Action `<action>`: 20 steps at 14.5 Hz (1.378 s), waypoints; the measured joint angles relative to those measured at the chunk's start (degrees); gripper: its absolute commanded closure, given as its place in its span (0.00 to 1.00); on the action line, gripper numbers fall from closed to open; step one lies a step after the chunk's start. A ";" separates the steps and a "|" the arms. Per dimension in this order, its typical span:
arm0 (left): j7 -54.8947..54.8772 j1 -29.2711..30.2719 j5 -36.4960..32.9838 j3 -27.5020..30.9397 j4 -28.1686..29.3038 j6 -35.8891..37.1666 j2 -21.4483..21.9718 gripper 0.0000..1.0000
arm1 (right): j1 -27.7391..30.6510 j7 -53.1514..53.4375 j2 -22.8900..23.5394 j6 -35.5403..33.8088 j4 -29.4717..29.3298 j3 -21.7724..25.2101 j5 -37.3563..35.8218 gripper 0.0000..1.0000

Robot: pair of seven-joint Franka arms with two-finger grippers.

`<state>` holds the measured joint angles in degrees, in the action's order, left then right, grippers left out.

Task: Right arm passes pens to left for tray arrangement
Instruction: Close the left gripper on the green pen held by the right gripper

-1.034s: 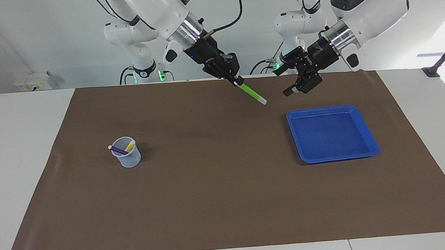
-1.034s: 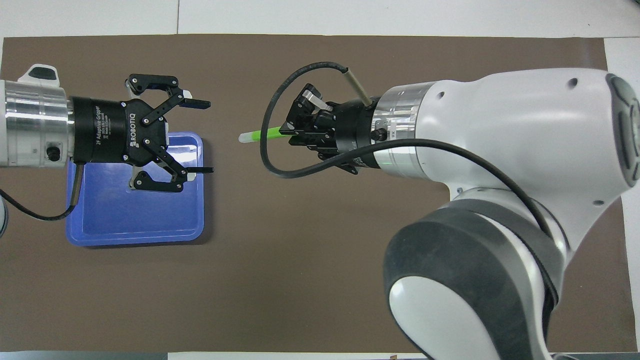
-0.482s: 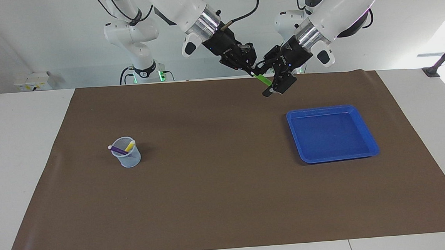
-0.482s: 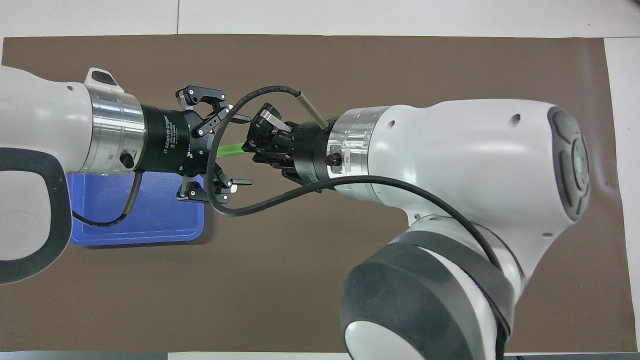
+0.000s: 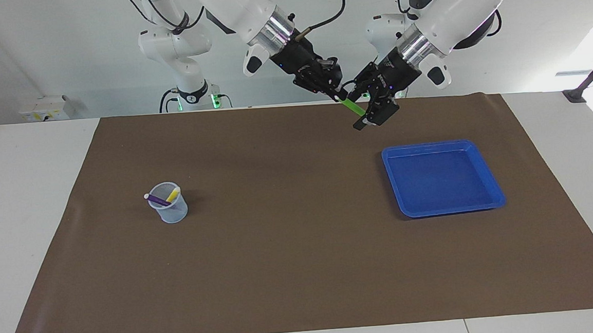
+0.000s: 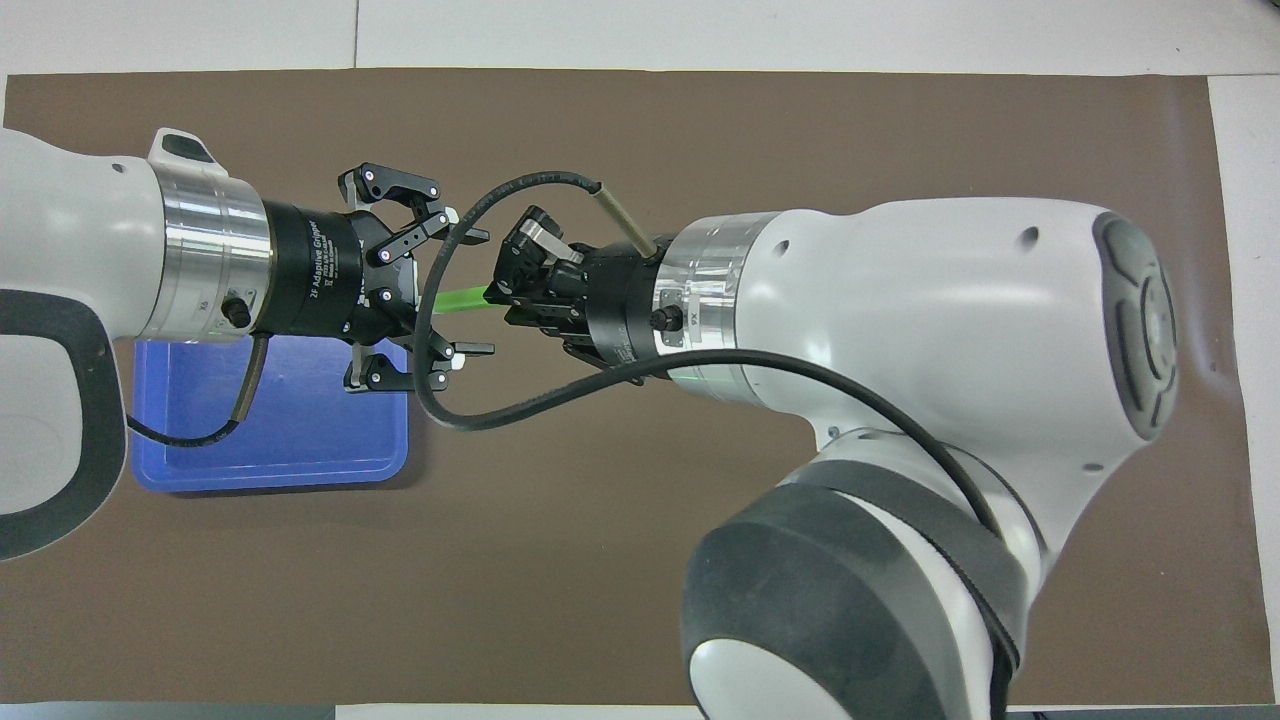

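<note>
The green pen [image 5: 350, 105] [image 6: 458, 299] is in the air over the mat, pale tip toward the left arm. My right gripper [image 5: 337, 96] [image 6: 497, 293] is shut on its other end. My left gripper [image 5: 359, 112] [image 6: 476, 292] is open, one finger on each side of the pen's free end, with gaps showing. The blue tray [image 5: 441, 178] [image 6: 270, 440] lies empty toward the left arm's end of the table. The purple pen [image 5: 157, 199] and yellow pen [image 5: 173, 194] stand in a pale mesh cup [image 5: 170, 207] toward the right arm's end. The right arm hides the cup in the overhead view.
A brown mat [image 5: 291, 249] covers most of the white table. The right arm's black cable [image 6: 470, 400] loops across the left gripper's fingers in the overhead view. Both arms meet high over the middle part of the mat.
Both arms came together. The left gripper left its place over the tray and slid around the green pen's free end. Its fingers have narrowed a little.
</note>
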<state>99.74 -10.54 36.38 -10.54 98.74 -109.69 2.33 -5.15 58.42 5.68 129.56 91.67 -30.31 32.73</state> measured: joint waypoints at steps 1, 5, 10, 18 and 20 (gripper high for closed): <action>0.00 0.05 -0.04 0.04 -0.02 0.04 0.00 0.18 | 0.00 0.00 0.02 0.00 0.00 0.00 0.00 1.00; -0.01 0.26 -0.10 0.09 -0.02 0.19 0.00 0.34 | 0.00 0.00 0.06 0.00 0.00 0.00 0.00 1.00; -0.02 0.94 -0.13 0.21 -0.02 0.64 0.00 0.34 | 0.00 0.00 0.07 0.00 0.00 0.00 0.00 1.00; -0.06 1.22 -0.14 0.27 -0.02 1.26 0.00 0.64 | 0.00 0.00 0.11 0.00 0.00 0.00 0.00 1.00; -0.08 1.23 -0.14 0.28 -0.02 1.30 0.03 0.64 | 0.00 0.00 0.13 0.00 0.00 0.00 0.00 1.00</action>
<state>99.66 -9.31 36.24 -10.26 98.72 -108.39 2.36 -5.15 58.42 5.81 129.55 91.67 -30.31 32.73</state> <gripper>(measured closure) 0.612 0.824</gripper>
